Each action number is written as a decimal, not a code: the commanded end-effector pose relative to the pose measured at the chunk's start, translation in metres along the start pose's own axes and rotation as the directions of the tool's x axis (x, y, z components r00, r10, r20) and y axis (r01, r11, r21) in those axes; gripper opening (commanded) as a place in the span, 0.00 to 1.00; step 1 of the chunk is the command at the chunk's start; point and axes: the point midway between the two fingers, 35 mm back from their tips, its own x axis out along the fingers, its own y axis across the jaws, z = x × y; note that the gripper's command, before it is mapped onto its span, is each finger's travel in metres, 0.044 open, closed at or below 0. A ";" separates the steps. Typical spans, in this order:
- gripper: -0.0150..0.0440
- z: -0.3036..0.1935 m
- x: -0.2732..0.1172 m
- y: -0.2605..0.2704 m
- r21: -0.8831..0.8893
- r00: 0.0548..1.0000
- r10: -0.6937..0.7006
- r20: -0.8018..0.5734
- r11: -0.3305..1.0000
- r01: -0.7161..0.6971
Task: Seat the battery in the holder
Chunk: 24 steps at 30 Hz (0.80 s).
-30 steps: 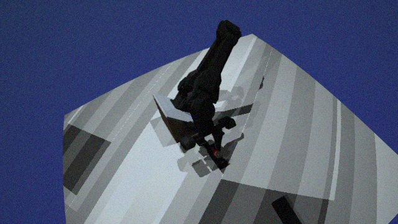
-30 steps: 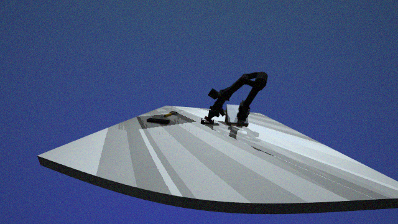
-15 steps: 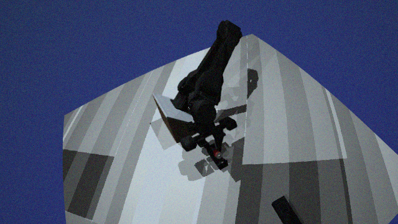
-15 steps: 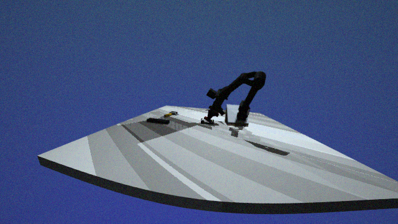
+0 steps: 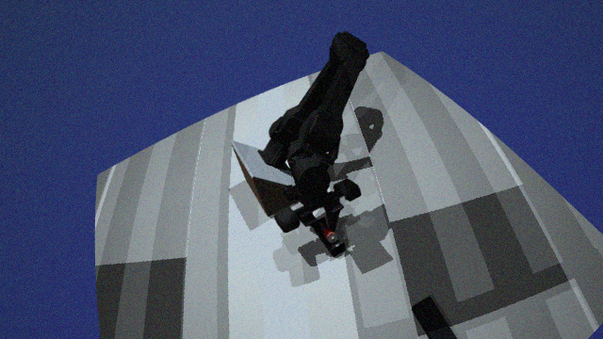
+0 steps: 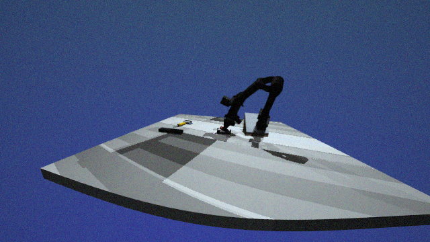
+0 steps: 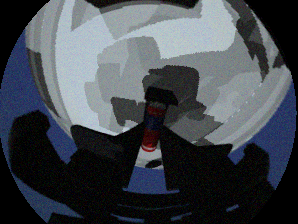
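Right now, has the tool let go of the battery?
No, the tool is shut on the red battery, which shows between its dark fingers in the wrist view.

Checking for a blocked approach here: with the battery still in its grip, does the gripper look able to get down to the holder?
Probably yes. The gripper, shut on the battery, hangs right over the dark holder, and nothing shows between them. How the lip and spring lie cannot be made out.
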 end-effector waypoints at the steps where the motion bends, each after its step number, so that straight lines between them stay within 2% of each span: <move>1: 0.38 0.005 0.003 0.003 0.009 0.999 0.008 0.045 1.000 -0.009; 24: 0.38 0.001 0.007 0.003 0.003 0.985 0.014 0.174 1.000 -0.015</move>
